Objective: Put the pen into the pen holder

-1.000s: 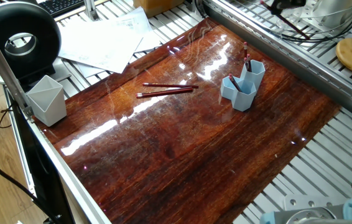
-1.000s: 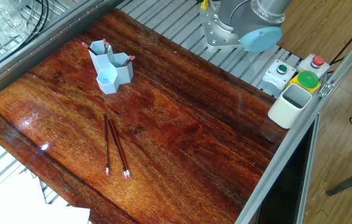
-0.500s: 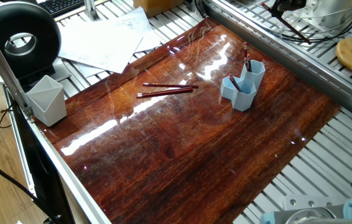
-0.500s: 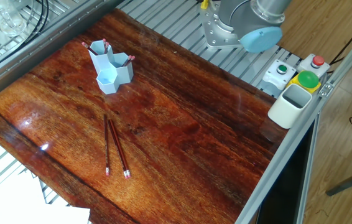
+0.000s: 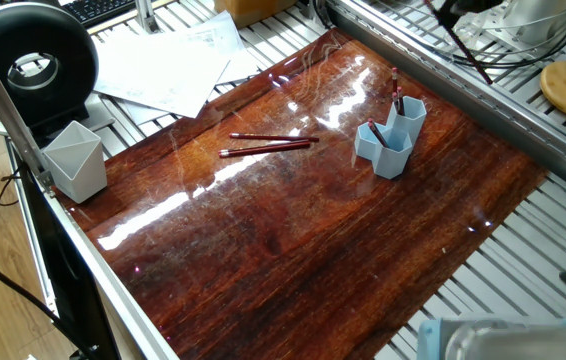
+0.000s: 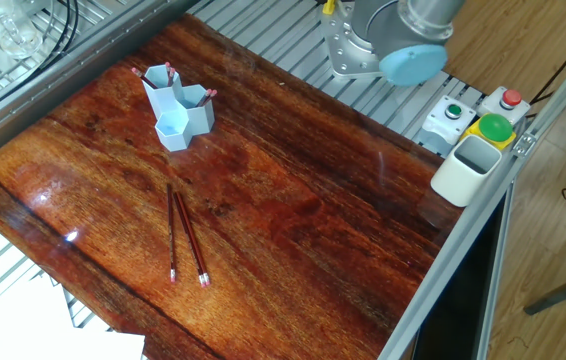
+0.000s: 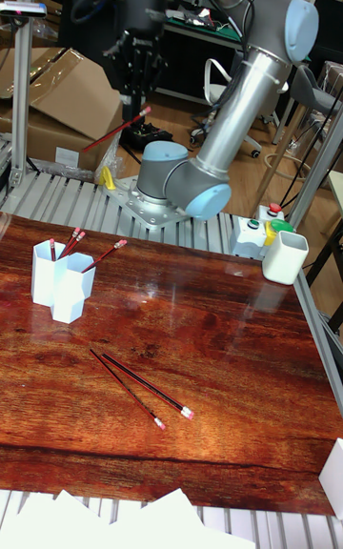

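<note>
Pen hangs slanted, gripper clenched on it — tilted so, it could miss the pen holder tubes.

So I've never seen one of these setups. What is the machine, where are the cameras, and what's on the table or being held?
The machine is a single jointed robot arm bolted at the table's edge. Its two-finger gripper hangs high above the table, shut on a red pen that slants downward.

Two pictures look down on the wooden table from opposite sides; the tall one faces the arm across it.

On the table, the light blue pen holder, made of joined hexagonal tubes, already has several pens sticking out. Two more pens lie flat side by side on the wood. A pale grey angular cup stands at one table edge, and a white cup beside a button box at another.
</note>
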Motion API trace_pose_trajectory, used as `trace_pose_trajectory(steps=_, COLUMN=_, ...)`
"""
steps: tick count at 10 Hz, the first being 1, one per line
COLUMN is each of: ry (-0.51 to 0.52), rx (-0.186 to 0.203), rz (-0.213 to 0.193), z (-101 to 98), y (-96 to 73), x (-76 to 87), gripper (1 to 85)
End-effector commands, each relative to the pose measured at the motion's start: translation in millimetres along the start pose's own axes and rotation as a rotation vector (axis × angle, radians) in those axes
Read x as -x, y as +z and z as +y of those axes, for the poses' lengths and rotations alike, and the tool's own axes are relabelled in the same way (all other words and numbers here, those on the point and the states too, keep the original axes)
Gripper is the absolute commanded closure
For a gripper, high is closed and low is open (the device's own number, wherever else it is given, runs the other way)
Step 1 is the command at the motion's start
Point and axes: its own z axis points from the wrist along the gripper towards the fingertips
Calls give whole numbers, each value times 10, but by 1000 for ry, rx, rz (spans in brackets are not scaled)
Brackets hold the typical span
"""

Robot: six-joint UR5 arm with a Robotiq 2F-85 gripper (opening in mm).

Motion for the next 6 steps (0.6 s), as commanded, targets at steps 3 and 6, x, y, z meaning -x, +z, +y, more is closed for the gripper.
trace_pose_trajectory(steps=3, ry=-25, rx=39, rz=-279, z=1, y=-19, x=-45, gripper=847)
trace_pose_trajectory(steps=6, ry=-70, rx=6, rz=-309, z=-122, y=194, x=-115, gripper=847)
